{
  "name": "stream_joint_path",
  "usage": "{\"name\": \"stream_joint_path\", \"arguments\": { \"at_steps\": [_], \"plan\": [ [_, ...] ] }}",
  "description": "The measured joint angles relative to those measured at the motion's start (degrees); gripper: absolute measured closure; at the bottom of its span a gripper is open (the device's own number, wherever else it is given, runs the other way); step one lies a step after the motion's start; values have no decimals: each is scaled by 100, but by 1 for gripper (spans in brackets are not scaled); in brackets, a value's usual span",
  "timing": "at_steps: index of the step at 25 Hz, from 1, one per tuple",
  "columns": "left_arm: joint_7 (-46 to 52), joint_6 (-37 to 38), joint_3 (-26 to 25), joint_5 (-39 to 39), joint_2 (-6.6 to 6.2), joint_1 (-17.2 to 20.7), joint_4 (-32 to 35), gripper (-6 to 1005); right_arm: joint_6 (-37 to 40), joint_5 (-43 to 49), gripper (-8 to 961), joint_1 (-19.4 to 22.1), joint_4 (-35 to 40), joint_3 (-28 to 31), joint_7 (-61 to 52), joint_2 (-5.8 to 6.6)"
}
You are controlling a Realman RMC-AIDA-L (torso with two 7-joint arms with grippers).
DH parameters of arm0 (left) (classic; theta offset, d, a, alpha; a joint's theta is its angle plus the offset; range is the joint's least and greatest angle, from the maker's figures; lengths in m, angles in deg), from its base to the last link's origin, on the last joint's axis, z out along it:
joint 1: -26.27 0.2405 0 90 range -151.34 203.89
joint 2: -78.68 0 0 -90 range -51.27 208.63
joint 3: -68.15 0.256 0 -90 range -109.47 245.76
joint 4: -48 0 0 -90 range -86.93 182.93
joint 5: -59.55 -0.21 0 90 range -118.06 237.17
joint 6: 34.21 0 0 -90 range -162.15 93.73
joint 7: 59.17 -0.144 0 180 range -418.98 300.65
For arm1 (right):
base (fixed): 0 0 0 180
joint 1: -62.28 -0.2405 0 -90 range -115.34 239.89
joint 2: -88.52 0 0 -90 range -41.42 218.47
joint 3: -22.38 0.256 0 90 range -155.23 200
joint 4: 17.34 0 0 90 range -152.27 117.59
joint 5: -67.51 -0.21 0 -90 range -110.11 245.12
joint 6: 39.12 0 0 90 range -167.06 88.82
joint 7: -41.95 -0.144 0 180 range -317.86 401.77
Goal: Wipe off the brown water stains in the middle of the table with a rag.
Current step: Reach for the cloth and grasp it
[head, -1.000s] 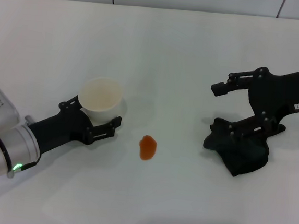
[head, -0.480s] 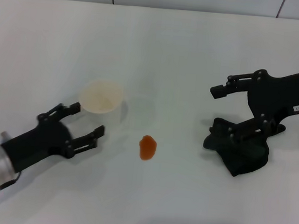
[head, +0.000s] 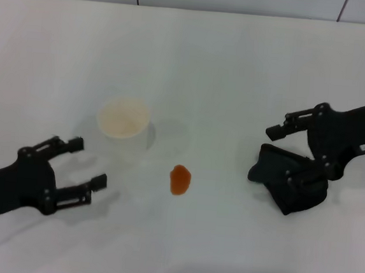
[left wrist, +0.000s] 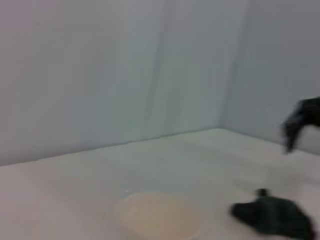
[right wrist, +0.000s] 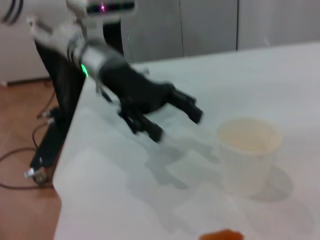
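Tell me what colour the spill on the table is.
Orange-brown, a small glossy spill on the white table; the head view shows it best.

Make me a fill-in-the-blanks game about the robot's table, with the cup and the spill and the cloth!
1. The rag lying on the table is ______ in colour.
2. The brown water stains lie between the rag and the ______.
3. The left gripper is open and holds ______.
4. The right gripper is at the ______.

Missing words: black; cup; nothing; rag
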State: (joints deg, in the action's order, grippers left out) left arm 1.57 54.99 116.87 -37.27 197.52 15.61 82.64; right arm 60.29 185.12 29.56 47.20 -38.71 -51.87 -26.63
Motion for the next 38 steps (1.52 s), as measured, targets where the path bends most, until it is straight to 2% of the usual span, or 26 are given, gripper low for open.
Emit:
{"name": "stream_joint_path", "arguments": {
  "at_steps": [5, 10, 11, 14, 16, 19, 23, 38],
  "plan": [
    [1304, 882, 55, -913, 24, 1, 1521, 106, -372, 129, 169, -20, 68, -287, -360, 10],
    [2350, 1457, 448, -1323, 22, 103, 3068, 106, -630, 401, 196, -21, 232, -452, -974, 2],
    [2530, 1510, 566, -1383, 19, 152, 3434, 106, -757, 554, 200, -33, 319, -633, -1279, 1],
    [2976, 1593, 829, -1639, -2, 169, 4108, 106, -906, 723, 214, -57, 394, -858, -1611, 2],
    [3264, 1700, 938, -1923, -8, 35, 4405, 106, -1053, 944, 223, -95, 438, -1043, -1956, 2],
    [3525, 1874, 995, -2293, -6, -269, 4522, 106, -1219, 1360, 237, -190, 444, -1332, -2524, -4],
    [3619, 1905, 1057, -2552, -6, -492, 4533, 106, -1366, 1679, 255, -236, 455, -1707, -2953, -15],
    [3608, 1836, 1059, -2692, -1, -723, 4534, 106, -1700, 1771, 322, -200, 279, -2097, -2963, -21]
  ]
}}
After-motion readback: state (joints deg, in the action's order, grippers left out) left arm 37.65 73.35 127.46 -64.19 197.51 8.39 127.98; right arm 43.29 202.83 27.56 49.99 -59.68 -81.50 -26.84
